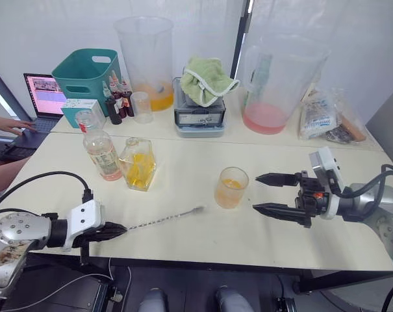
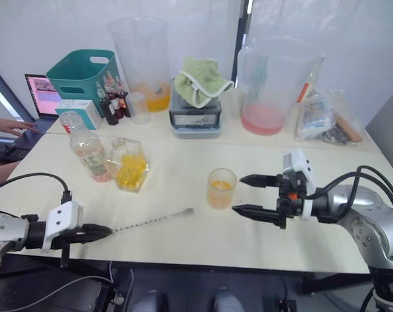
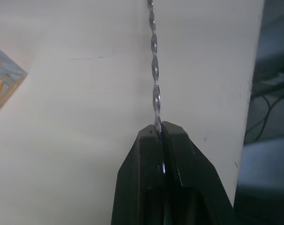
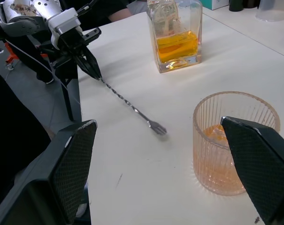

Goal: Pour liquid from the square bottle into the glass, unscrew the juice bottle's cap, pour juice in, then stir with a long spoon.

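- Grippers first: I am seeing the left gripper (image 1: 120, 229) hanging low at the near left part of the table (image 1: 183, 253), its black fingers pressed together on the handle end of the long spoon (image 1: 165, 219).
- In the left wrist view I am watching the twisted silver shaft coming straight out from between the closed fingertips (image 3: 177, 140).
- I am reading the spoon as running from that pinch toward the middle of the table, its far end lying near the glass (image 1: 232, 187) but apart from it; whether that end is resting on the tabletop I cannot tell.
- I am seeing the right gripper (image 1: 261, 193) just beside the glass on its right, fingers spread wide and pinching nothing, apart from the glass wall.
- The glass is standing upright near the table's middle, with orange liquid filling it to about half or more.
- The square bottle (image 1: 138, 164) is standing upright left of the glass, well apart from it, holding yellow-orange liquid.
- The juice bottle (image 1: 101, 154) is standing just beside the square bottle on its left, its neck looking open.
- Behind, along the back of the table, I am seeing two large clear pitchers (image 1: 146, 60), a teal basket (image 1: 87, 71), and a green cloth (image 1: 207, 80) lying on a grey box.
- A person's hand (image 1: 6, 123) is resting at a laptop (image 1: 45, 97) at the far left.
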